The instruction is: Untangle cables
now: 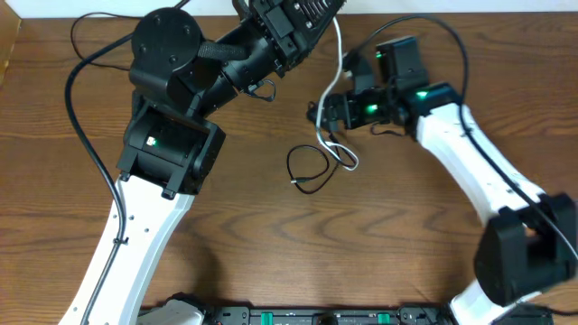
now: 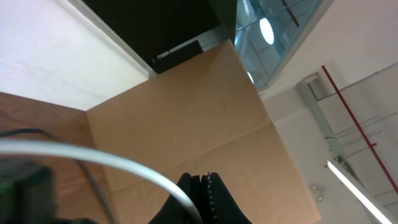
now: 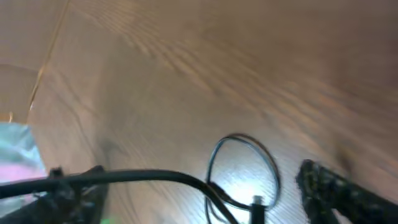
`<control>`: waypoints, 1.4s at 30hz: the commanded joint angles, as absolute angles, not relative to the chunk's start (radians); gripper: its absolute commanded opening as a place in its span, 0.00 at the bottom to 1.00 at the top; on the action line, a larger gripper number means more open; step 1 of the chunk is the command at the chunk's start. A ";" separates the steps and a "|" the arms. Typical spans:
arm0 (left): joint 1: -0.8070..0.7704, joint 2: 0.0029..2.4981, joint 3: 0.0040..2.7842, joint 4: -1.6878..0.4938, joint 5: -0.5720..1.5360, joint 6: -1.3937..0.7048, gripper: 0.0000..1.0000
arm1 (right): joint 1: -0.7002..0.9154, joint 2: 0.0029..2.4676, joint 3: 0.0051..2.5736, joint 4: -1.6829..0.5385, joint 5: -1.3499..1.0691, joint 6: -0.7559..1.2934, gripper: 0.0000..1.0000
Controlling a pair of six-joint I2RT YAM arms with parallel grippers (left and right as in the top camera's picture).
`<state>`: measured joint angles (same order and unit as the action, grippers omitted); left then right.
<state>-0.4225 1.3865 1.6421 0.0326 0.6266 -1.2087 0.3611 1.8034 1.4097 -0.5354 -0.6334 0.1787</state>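
My left gripper (image 1: 316, 13) is raised at the back centre of the table. In the left wrist view its jaws (image 2: 202, 186) are shut on the white cable (image 2: 124, 158). The white cable (image 1: 339, 54) hangs from it down to a small loop on the table. A thin black cable (image 1: 307, 170) lies in a loop beside that white loop. My right gripper (image 1: 327, 110) sits low next to the hanging white cable. In the right wrist view its fingers (image 3: 193, 186) are spread apart, with a black cable (image 3: 143, 177) running across between them above a black loop (image 3: 242, 165).
The wooden table (image 1: 271, 244) holds both arms. A thick black robot cable (image 1: 86, 117) curves along the left side. A thin black loop (image 1: 263, 88) shows by the left arm's wrist. A cardboard panel (image 2: 186, 130) stands at the side of the table.
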 commanded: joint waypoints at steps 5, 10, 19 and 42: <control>-0.419 1.376 1.648 0.043 0.651 -1.225 0.07 | 0.408 1.880 1.400 -0.492 -0.471 0.247 0.11; -0.347 1.362 1.648 0.014 0.651 -1.193 0.07 | 0.347 1.880 1.400 -0.549 -0.345 0.291 0.01; -0.076 1.343 1.648 -0.339 0.651 -1.095 0.07 | 0.134 1.880 1.400 -0.686 -0.275 0.310 0.01; 0.472 1.346 1.647 -0.834 0.520 -0.759 0.07 | -0.072 1.880 1.400 -0.752 -0.250 0.437 0.01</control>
<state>0.4721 1.3613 1.6421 -0.8127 0.5323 -0.7986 -0.0818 1.8755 1.4029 -0.7582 -0.1967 0.4370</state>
